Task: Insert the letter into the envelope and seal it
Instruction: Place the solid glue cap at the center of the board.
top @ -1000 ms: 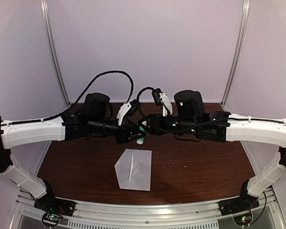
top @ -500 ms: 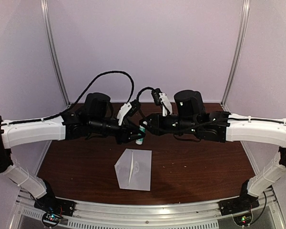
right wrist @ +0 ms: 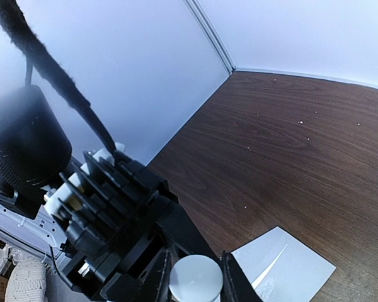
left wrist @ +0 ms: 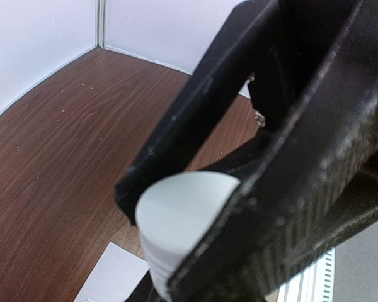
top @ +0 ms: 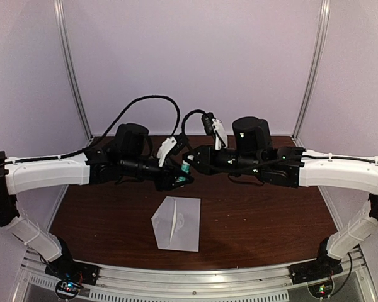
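Both my arms meet in mid-air over the desk [top: 258,220]. My left pincer [top: 175,180] is pinching a small white-and-teal tube [top: 184,169] (a glue stick, I judge), and my right pincer [top: 190,165] is clamped on its other end; each wrist view shows its white body between my fingers. The envelope [top: 178,223] lies flat below, nearer my bases, flap pointing left and not sealed. I cannot pick out the letter as a separate sheet; it may be inside.

If I pull the two ends apart off-axis, the tube could slip from one grip and drop onto the paper. Nothing pins the envelope, so pressing glue on the flap could make it slide or crumple.
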Tool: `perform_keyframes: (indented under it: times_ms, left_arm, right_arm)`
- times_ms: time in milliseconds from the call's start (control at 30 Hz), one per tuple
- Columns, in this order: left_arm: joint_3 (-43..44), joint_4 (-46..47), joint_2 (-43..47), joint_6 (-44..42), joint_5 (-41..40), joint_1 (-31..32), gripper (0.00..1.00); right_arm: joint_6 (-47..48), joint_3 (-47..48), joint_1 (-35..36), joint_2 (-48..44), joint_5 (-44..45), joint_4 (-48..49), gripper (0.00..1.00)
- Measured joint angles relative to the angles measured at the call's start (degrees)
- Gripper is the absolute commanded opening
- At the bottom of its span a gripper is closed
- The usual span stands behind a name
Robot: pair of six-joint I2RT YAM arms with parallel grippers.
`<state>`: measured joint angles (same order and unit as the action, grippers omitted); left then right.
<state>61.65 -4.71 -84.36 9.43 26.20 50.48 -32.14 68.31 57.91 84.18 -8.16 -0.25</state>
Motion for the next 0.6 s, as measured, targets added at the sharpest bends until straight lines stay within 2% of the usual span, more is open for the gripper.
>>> perform_keyframes:
  times_ms: [200,400,600]
  left_arm:
    - [0.0,0.0,0.0,0.0,0.2,0.0,0.11]
    - [0.1,0.1,-0.1,0.0,0.4,0.1,0.0]
    - [0.2,0.1,-0.2,0.0,0.4,0.2,0.0]
  right_arm:
    - [-0.2,-0.3,0.0,-0.3,0.2,0.1,0.1]
    - [-0.2,-0.5,0.0,-0.6,0.5,0.0,0.09]
    - [-0.6,-0.9,0.0,-1.0,0.7,0.0,0.08]
